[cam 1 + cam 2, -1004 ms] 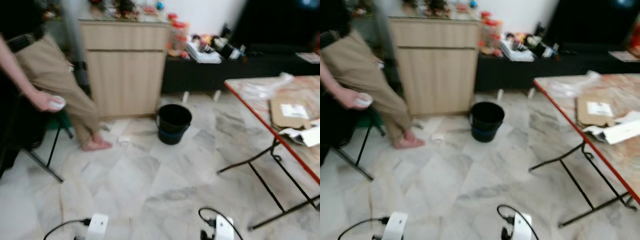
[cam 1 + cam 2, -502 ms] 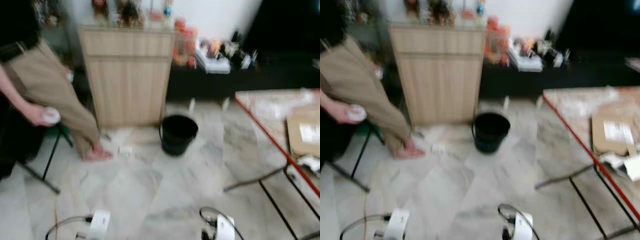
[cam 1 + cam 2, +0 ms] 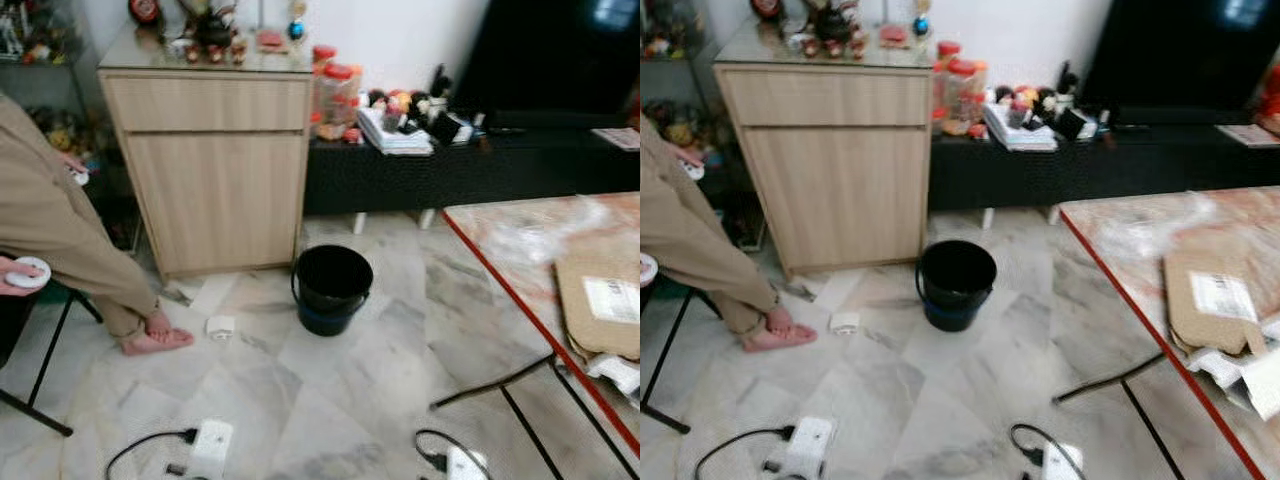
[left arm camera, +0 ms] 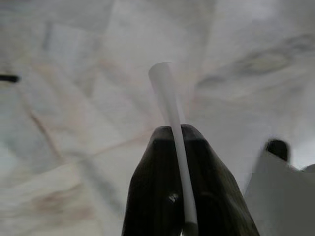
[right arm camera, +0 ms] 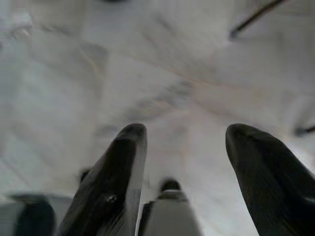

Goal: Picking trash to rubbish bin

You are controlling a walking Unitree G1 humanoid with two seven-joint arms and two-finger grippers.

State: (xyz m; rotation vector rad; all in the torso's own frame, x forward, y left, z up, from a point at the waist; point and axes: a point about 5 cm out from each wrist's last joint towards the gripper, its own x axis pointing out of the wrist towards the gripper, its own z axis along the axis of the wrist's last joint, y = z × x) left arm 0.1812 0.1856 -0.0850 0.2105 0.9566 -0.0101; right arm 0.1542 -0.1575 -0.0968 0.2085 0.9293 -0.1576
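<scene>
Left claw [image 4: 178, 135] clenched on white strip [image 4: 167, 101]; right claw [image 5: 187, 147] released; eye view: black bin [image 3: 330, 288].

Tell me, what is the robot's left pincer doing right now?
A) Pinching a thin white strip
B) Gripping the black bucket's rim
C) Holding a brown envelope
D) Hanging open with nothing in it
A: in the left wrist view, the left pincer has its two black fingers shut on a thin white strip, above the marble floor.
</scene>
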